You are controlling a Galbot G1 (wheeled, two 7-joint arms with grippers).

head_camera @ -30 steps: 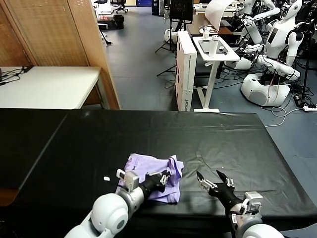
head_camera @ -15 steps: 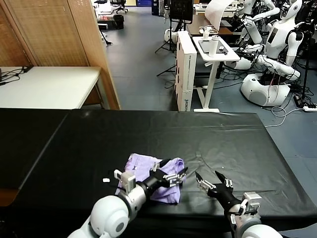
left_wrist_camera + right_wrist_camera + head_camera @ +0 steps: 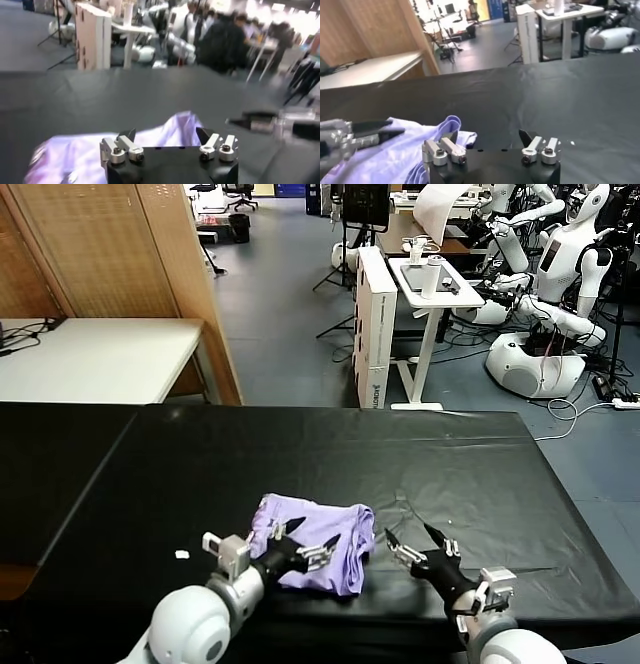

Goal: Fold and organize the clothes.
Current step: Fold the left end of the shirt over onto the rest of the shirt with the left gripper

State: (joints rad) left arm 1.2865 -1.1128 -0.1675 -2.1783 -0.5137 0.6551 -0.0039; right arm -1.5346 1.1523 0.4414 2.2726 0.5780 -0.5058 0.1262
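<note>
With my left gripper [image 3: 302, 546] over the near edge of the lavender T-shirt [image 3: 322, 541], bunched on the black counter [image 3: 450, 474], and my right gripper [image 3: 418, 548] just beside it, both jaws wide and empty, I judge tidying comes next.

Soft, matt, creased lavender cotton T-shirt [image 3: 322, 541], smooth faintly sheened black table cover [image 3: 300, 454], glossy white plastic arm shells [image 3: 190, 639], bare metal finger brackets
</note>
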